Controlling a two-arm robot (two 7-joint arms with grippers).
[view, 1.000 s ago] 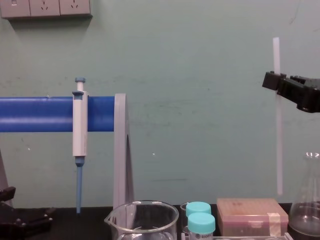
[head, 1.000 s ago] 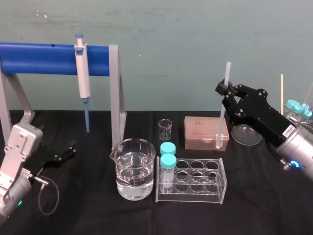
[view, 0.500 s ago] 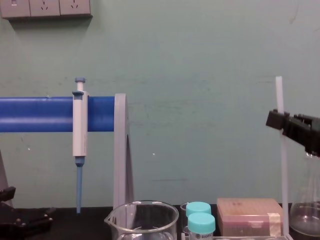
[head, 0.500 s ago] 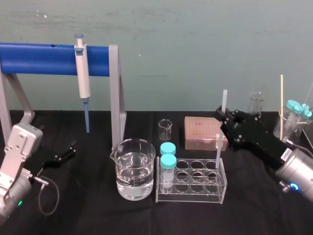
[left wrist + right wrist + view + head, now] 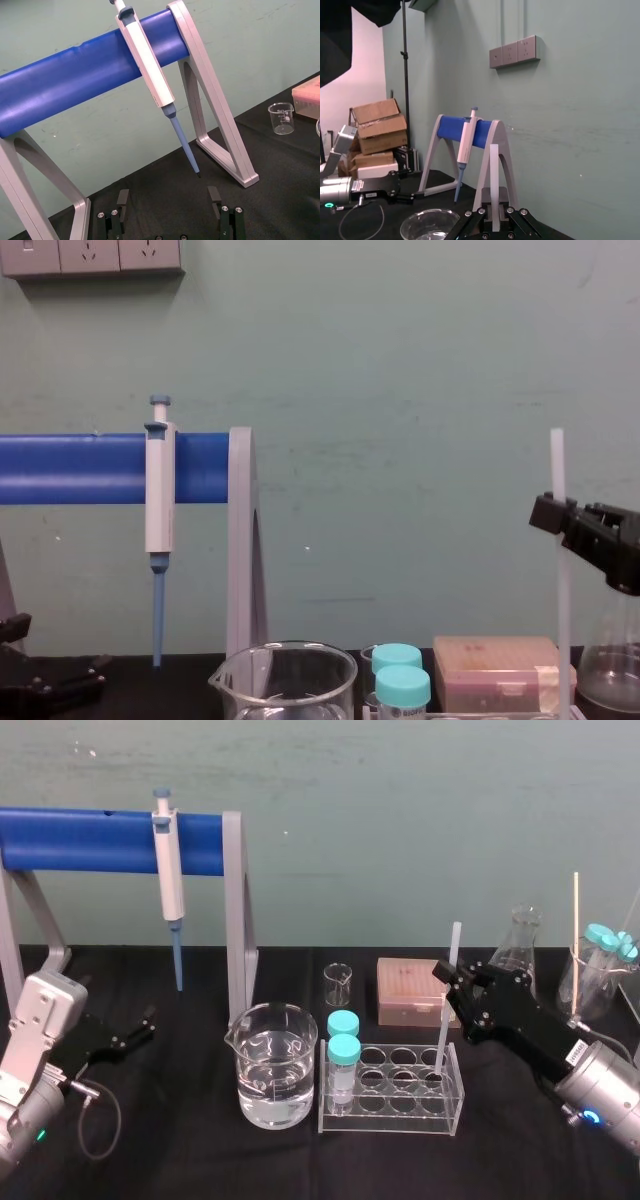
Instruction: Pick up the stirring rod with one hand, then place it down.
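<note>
The right hand [image 5: 447, 987] is closed on the stirring rod [image 5: 453, 945], gripping it well above its middle and holding it nearly upright over the right end of the clear tube rack [image 5: 385, 1126]. The rod's lower end reaches down into one of the rack's right-hand holes, though I cannot tell whether it touches the bottom. Two tubes with teal caps [image 5: 343, 1038] stand at the rack's left end, just beside a beaker of water [image 5: 275, 1065]. A pinkish box [image 5: 405, 988] sits behind the rack. The left hand [image 5: 167, 210] rests low on the black counter [image 5: 180, 1150] at the far left, its fingers spread wide apart and holding nothing, near the blue stand [image 5: 90, 840] where a pipette [image 5: 167, 870] hangs.
</note>
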